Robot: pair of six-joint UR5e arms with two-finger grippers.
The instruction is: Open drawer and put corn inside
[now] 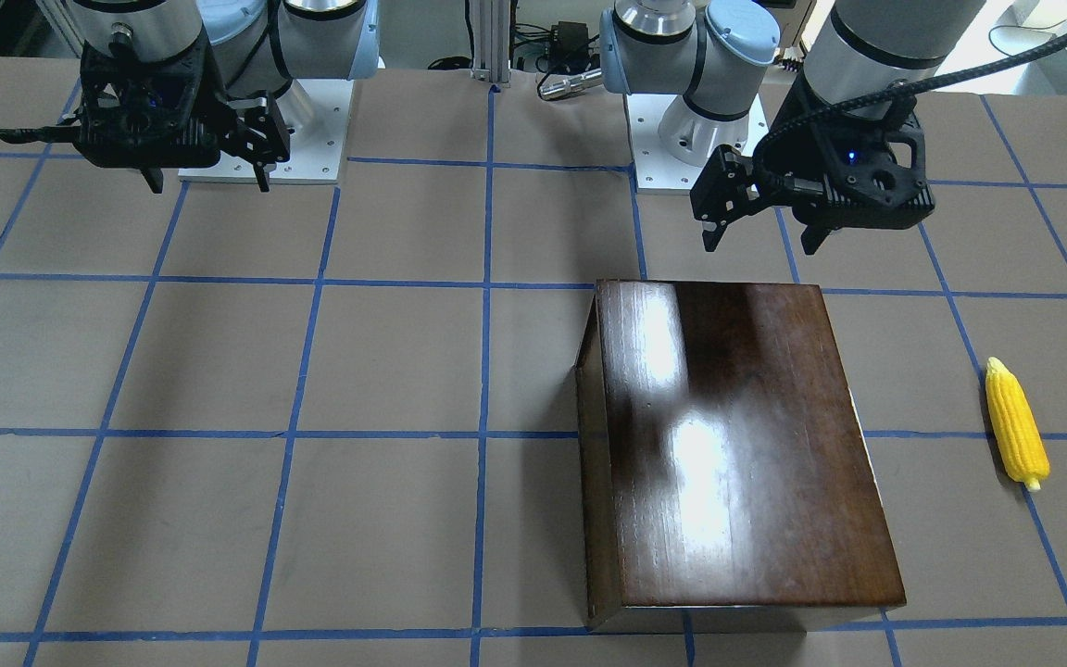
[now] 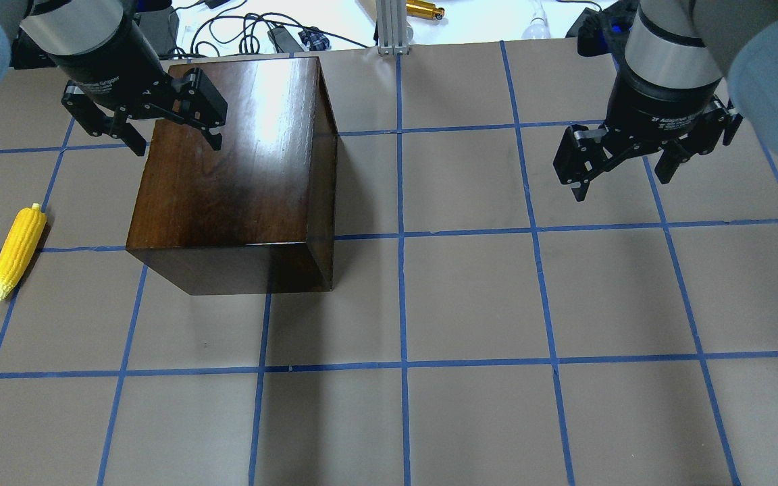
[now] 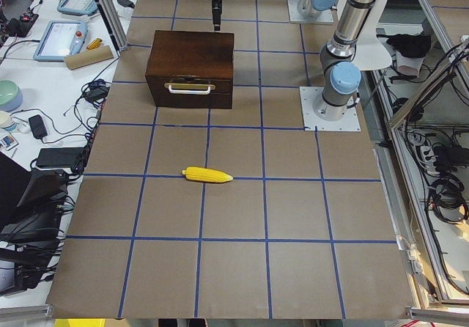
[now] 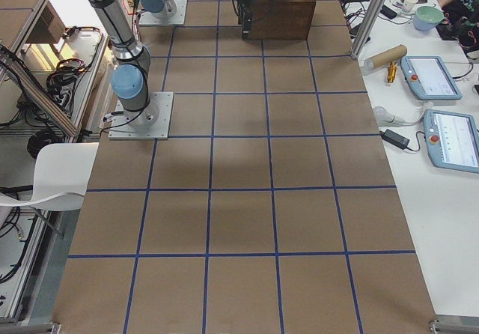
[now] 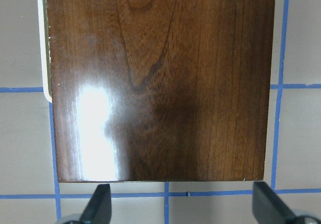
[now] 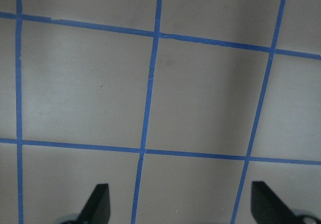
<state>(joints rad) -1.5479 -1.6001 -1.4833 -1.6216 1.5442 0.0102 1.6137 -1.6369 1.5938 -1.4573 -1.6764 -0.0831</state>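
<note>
- Drawer (image 3: 189, 92) is shut, its front flush with the dark wooden box (image 2: 227, 169). Nothing of the task is done yet.
- Corn (image 2: 19, 253) lies flat on the tabletop (image 2: 470, 304), on the robot's left of the box and clear of it, touched by nothing. It is on the side the drawer front faces, so probably the left arm will handle it.
- Left gripper (image 2: 176, 142) hangs above the box with its jaws spread wide and nothing between them. This looks like a ready pose ahead of a reach for the pull (image 3: 189, 88).
- Right gripper (image 2: 622, 182) is also spread and empty. It sits over bare tabletop well away from the box, so it appears parked.
- Only the exterior left view shows the drawer front and its pale pull.
- Overhead and front-facing views show only the glossy top and plain sides.
- Left wrist view shows the pull as a thin pale strip (image 5: 42, 43) along one edge of the top.
- Right wrist view shows tape grid only.
</note>
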